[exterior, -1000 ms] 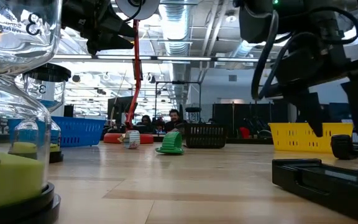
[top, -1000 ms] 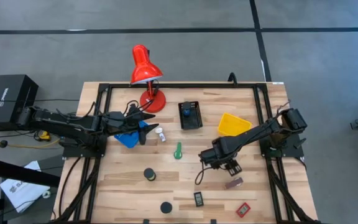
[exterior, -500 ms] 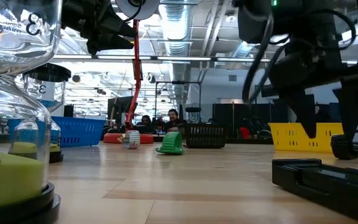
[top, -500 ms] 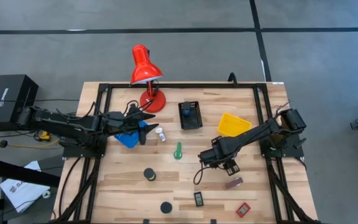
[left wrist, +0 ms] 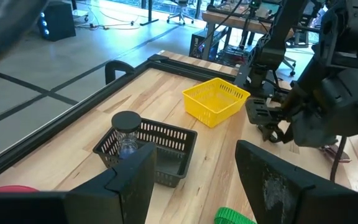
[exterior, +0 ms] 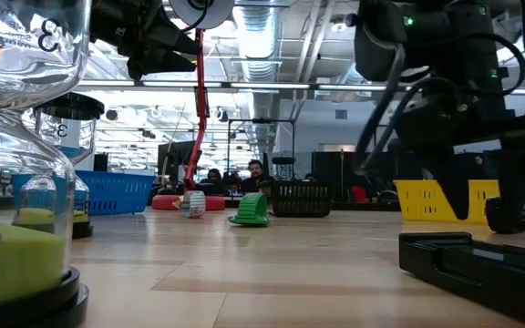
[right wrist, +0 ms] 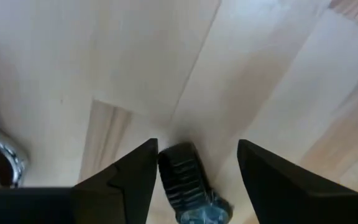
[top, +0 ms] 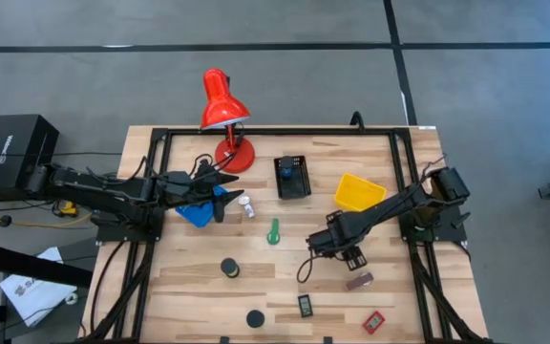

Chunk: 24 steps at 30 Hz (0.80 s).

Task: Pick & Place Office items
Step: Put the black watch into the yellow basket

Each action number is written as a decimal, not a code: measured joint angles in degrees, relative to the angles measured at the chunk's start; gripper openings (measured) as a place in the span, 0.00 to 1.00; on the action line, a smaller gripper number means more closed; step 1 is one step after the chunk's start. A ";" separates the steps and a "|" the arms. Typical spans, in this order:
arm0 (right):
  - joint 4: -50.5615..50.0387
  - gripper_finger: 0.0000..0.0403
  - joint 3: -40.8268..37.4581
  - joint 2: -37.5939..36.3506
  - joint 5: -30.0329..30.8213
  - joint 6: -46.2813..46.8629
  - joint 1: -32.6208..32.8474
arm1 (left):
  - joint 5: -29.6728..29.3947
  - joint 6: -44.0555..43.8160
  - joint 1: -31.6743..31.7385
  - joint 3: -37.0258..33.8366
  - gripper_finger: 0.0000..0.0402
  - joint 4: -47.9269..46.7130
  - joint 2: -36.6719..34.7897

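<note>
Small black item [right wrist: 188, 183] (partly behind right claw [right wrist: 194, 168]) unidentifiable.

- The high view is evenly and softly lit, with only faint shadows under the arms on the counter [top: 199, 287].
- In the low view, ceiling lights glare, and a near glass jar [exterior: 16, 155] is blurred and distorted.
- The right wrist view is soft, with a dark object [right wrist: 182, 177] out of focus.

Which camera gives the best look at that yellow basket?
The left wrist view: the yellow basket shows whole, mesh and inside visible. The high view shows it small from above. The low view shows only its side. The right wrist view misses it.
</note>
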 joint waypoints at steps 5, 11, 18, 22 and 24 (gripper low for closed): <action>0.63 0.43 0.00 0.00 0.00 0.50 -1.35 | 0.01 -0.03 -0.01 0.00 0.53 0.00 0.01; -0.02 0.27 0.00 0.00 0.00 3.45 -2.75 | 0.01 -0.03 0.01 0.00 0.53 0.00 -0.01; -0.04 0.18 0.00 0.00 -0.02 3.48 -3.32 | 0.01 -0.06 0.01 0.00 0.53 -0.02 -0.01; -0.11 0.18 0.05 -0.10 0.32 4.54 -3.31 | 0.01 -0.06 0.01 0.00 0.53 0.00 -0.01; -1.69 0.18 0.94 -0.11 1.55 4.55 -3.26 | 0.01 -0.06 0.01 0.00 0.53 -0.01 0.00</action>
